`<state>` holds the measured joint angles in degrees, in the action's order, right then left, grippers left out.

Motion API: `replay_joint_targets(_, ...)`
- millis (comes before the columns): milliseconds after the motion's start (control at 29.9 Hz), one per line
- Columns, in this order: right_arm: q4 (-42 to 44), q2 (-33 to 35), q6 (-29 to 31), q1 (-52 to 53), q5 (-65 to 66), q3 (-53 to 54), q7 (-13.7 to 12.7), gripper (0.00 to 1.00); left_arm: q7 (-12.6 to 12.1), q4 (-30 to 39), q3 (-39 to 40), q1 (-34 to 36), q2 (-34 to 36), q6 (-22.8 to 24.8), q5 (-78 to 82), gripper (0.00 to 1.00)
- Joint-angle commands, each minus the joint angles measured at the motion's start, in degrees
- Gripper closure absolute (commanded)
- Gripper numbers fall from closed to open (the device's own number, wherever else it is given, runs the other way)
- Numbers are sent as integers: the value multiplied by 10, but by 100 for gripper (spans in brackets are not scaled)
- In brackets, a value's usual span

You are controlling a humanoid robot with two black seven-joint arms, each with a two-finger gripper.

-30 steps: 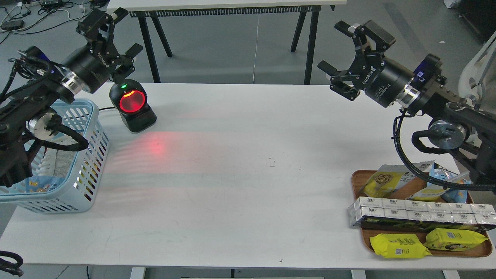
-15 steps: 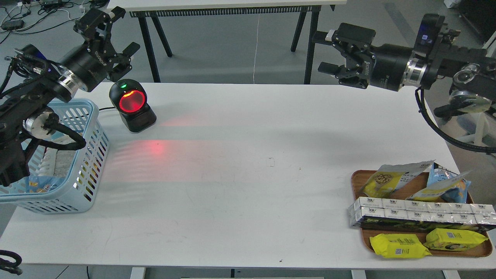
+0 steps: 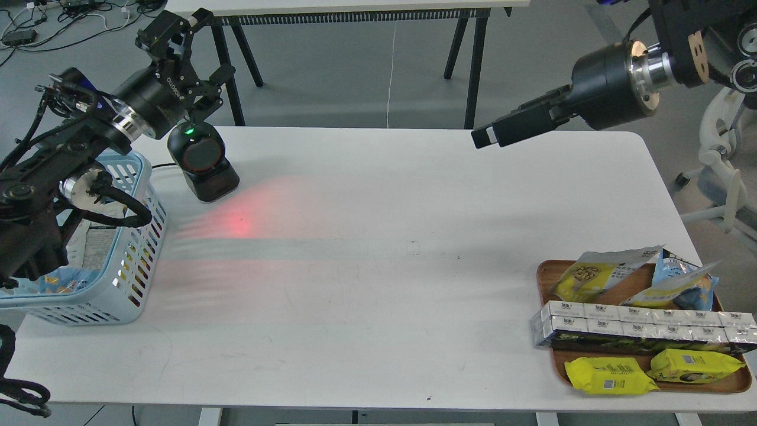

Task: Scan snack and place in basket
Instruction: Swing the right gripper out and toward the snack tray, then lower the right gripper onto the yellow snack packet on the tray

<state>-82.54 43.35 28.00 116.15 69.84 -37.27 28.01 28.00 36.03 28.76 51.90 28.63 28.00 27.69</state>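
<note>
The snack [image 3: 594,273], a silver-white pouch with a yellow panel picturing beans, lies at the back left of the brown wooden tray [image 3: 545,273] at the right front of the table. The light blue basket [image 3: 127,278] stands at the table's left edge, partly behind my left arm. My left gripper [image 3: 204,47] is open and empty, held high behind the scanner, above the table's back left. My right gripper [image 3: 494,135] hangs over the table's back edge, right of centre, far from the snack. It is seen edge-on, so its fingers cannot be told apart.
A black barcode scanner [image 3: 202,163] stands at the back left and casts a red glow on the table. The tray also holds a row of white boxes [image 3: 641,324], two flat yellow packs [image 3: 609,376] and a blue-and-yellow bag [image 3: 680,278]. The basket holds some packs.
My right gripper has shifted a little at about the same height, and its wrist has turned from showing open fingers to edge-on. My left gripper has shifted slightly right. The scanner's window looks dimmer.
</note>
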Motion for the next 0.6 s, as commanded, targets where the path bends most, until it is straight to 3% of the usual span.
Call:
replay_joint_targets(0,-73,45,0,16,167,-6,0,0,0,0,-1,-4,4,0,-1,0)
replay_joint_targets(301,-142,143,0,3,389,-22,0,0,0,0,0,-1,-3,0,0,0)
replay_joint_targets(568,-142,161,0,-31,456,-67,0,0,0,-1,0,-2,-8,0,1,0)
